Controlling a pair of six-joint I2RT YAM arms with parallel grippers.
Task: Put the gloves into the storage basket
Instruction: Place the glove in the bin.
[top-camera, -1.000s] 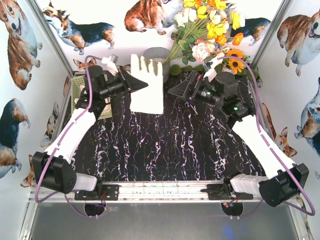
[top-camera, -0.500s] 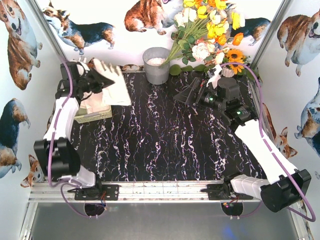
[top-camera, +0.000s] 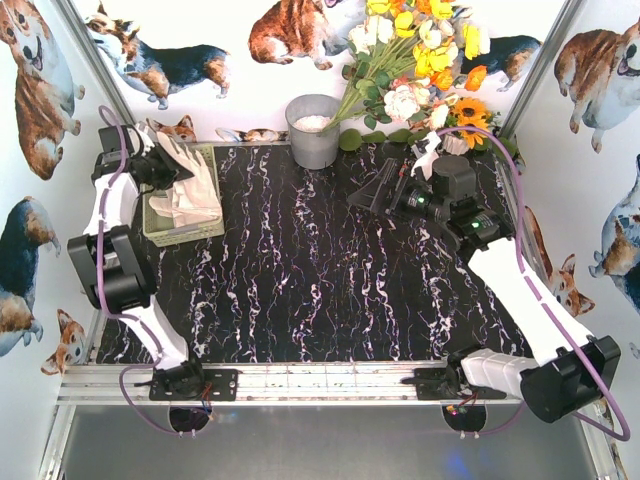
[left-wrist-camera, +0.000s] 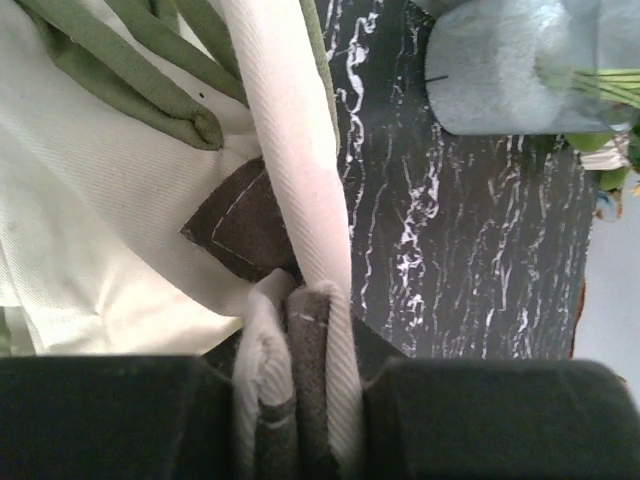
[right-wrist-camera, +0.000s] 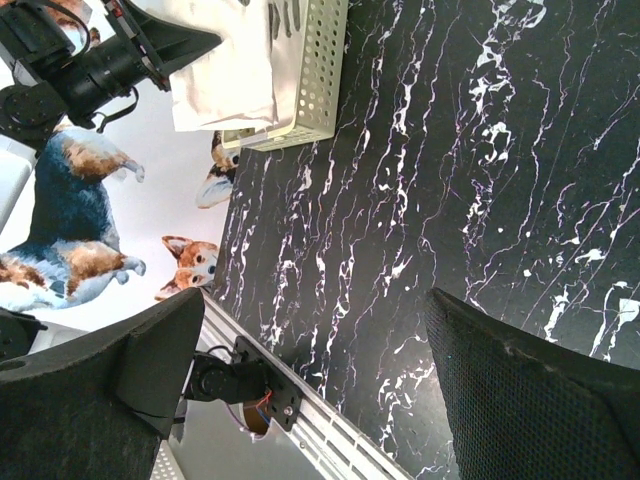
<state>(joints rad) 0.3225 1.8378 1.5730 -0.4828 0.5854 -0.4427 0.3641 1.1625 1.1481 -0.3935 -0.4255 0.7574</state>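
At upper left of the top view, pinching one glove (top-camera: 190, 165) tight in the left hand (top-camera: 160, 165), directly over the storage basket (top-camera: 182, 238). Heaped inside the basket, more gloves (top-camera: 175, 210). In the left wrist view, clamped on folded cream cloth and a dark patch. Right of centre, holding the right hand (top-camera: 378, 190) wide open and empty above the desk (top-camera: 320, 290), well apart from the basket. At upper centre, a grey bucket (top-camera: 313, 130) beside flowers (top-camera: 420, 60).
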